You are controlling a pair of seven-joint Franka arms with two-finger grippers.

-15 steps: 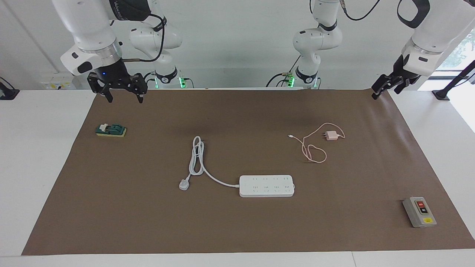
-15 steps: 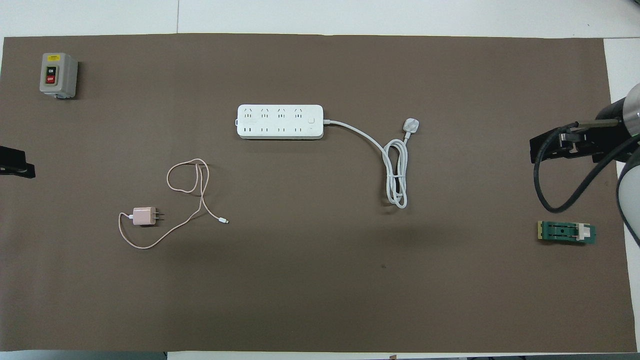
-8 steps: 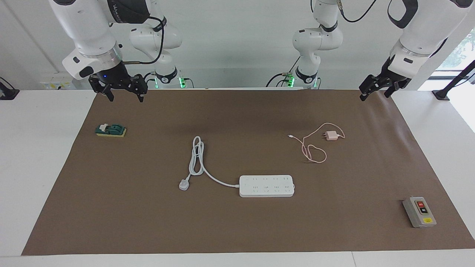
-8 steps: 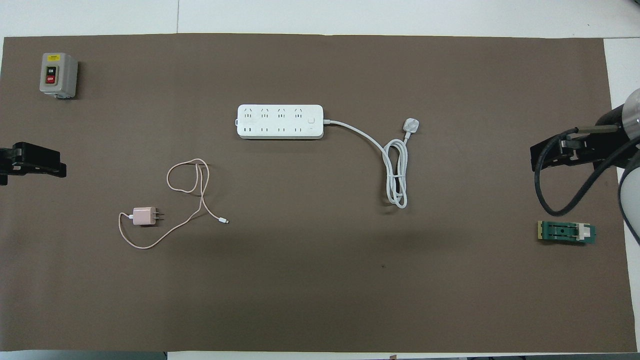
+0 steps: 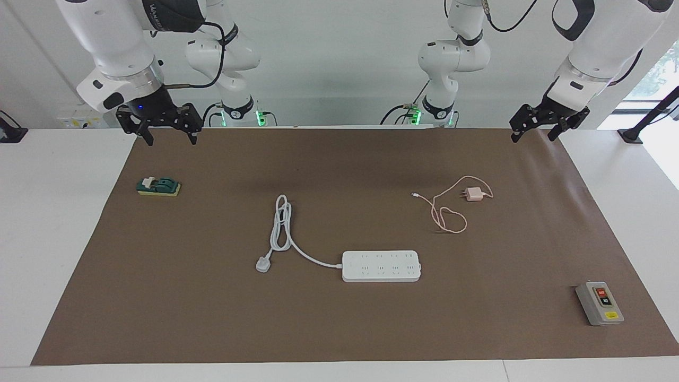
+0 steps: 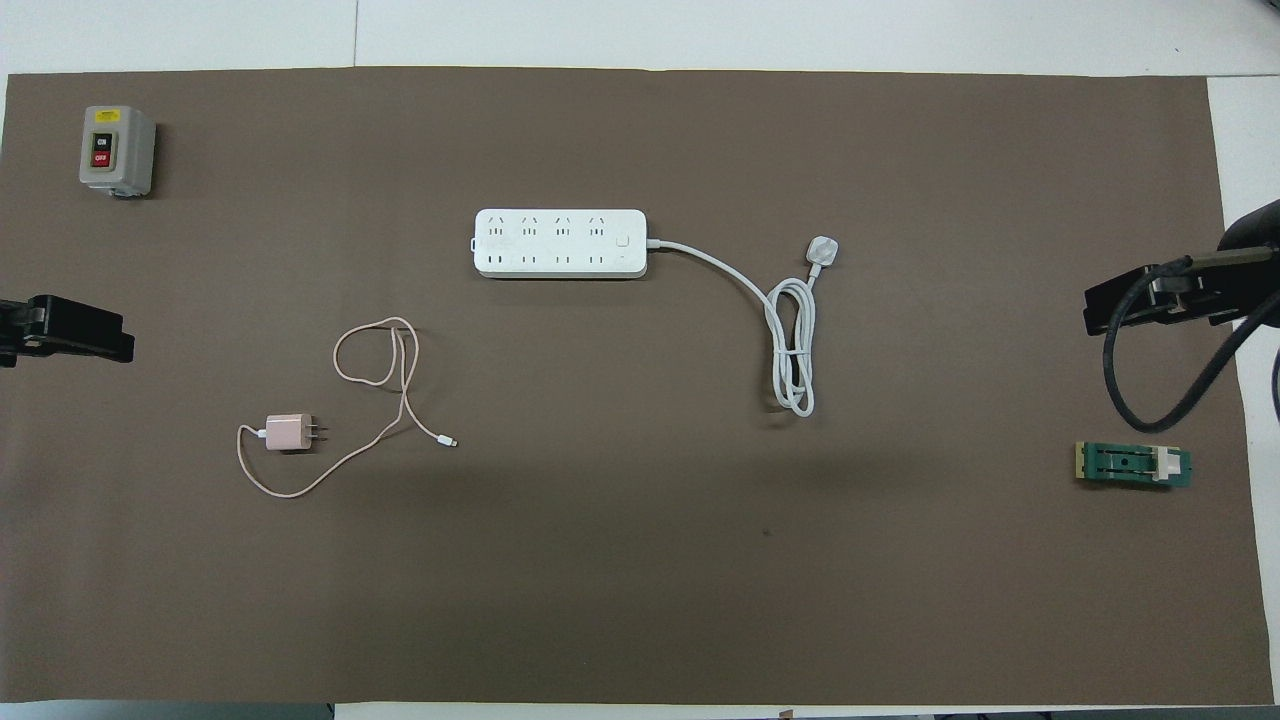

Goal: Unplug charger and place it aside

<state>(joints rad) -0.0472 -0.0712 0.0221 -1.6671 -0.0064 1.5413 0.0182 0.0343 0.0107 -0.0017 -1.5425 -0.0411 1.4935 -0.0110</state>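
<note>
Already the charger (image 5: 475,194) lies flat on the brown mat (image 5: 339,329), right of centre in the facing view and lower left of centre in the overhead view, clear of the white power strip (image 5: 381,266) lower down at the middle of the facing frame. Its thin pink cable (image 5: 450,218) loops on the mat beside it. From my console I see the left gripper (image 5: 532,135) hanging at the upper right of the facing frame, over the mat's edge, fingers spread wide with nothing between them. The right gripper (image 5: 167,139) hangs at the upper left, likewise spread and empty, above a small green block (image 5: 158,186). A grey switch box (image 5: 599,303) sits at the lower right.
</note>
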